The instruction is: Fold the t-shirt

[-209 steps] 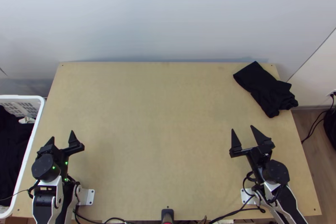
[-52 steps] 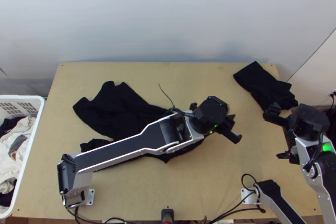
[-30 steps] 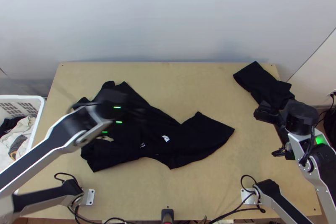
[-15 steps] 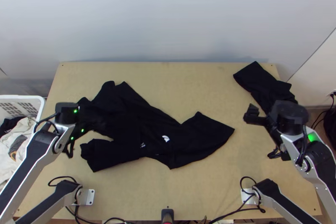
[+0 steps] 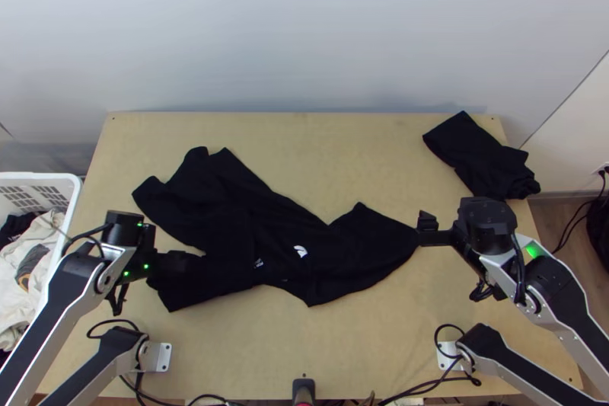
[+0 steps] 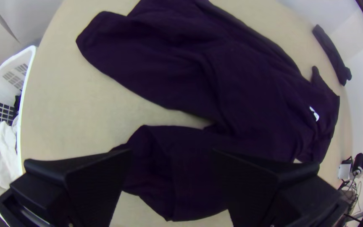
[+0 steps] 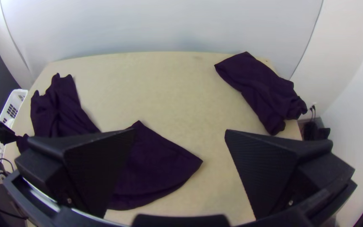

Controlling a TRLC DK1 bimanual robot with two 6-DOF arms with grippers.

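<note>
Shirt [image 5: 251, 231] long axis runs away from basket [image 5: 74, 204]; left gripper [image 6: 172, 151] over near end, right gripper [image 7: 180, 130] by far end; both jaws apart.

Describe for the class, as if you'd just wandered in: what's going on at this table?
Two robot arms are at work on a black t-shirt, spread unevenly and slantwise on the table, apparently to fold it. The left gripper is over a part at one end, the right gripper by the other; both have their jaws open, gripping nothing. Another dark garment lies in a far corner.
</note>
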